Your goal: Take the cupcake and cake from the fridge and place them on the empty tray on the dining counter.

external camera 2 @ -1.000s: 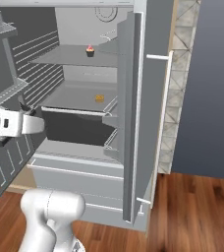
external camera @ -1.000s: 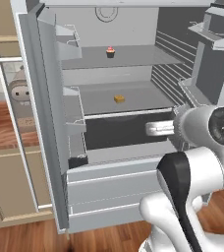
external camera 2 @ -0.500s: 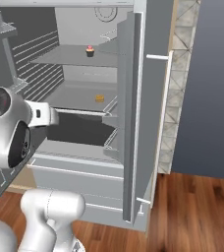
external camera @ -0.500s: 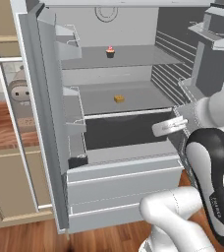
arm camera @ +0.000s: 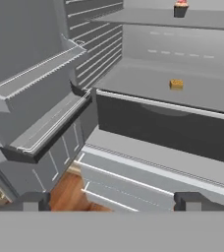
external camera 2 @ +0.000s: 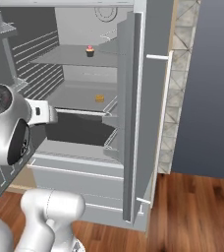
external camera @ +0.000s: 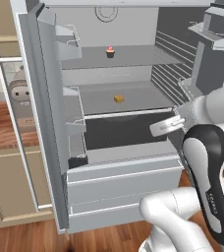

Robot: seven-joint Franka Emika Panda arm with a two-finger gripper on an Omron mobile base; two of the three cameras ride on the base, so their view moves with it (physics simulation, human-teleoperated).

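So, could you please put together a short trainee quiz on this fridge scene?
1. True or false: the cupcake sits on a higher shelf than the cake.
2. The fridge doors are: A) both shut, B) open.
3. Fill in: the end effector is ____ and holds nothing.

Key: 1 true; 2 B; 3 open.
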